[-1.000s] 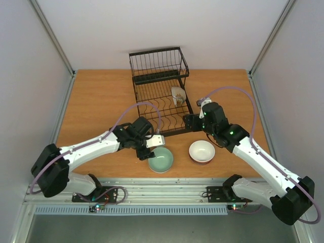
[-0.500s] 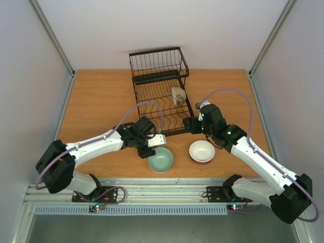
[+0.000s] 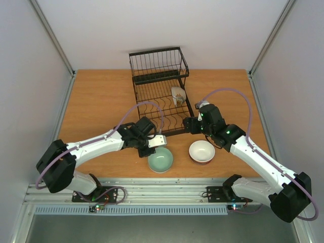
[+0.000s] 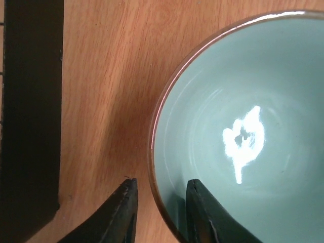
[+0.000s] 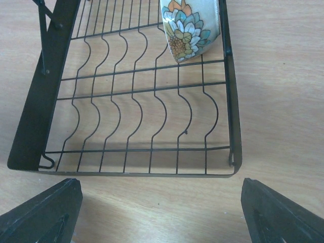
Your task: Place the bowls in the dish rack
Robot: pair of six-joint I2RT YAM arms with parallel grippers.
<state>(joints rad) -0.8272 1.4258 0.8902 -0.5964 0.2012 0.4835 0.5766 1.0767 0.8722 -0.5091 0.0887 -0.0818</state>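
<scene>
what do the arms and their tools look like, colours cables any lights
Both arms have white link shells with black joints and black bases. A purple cable loops along the left arm and the right arm. A small green light shows on the right arm near its wrist. The left tool and right tool each have two dark, wedge-shaped fingers; the left tool also carries a pale plate.

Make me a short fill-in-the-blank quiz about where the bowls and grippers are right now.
1. The left gripper has its fingers astride the rim of the pale ____ bowl.
2. The flower-patterned bowl stands on edge in the dish ____.
3. The red-sided bowl sits on the ____, right of the green one.
4. The right gripper is wide ____, holding nothing.

Missing words: green; rack; table; open
</scene>
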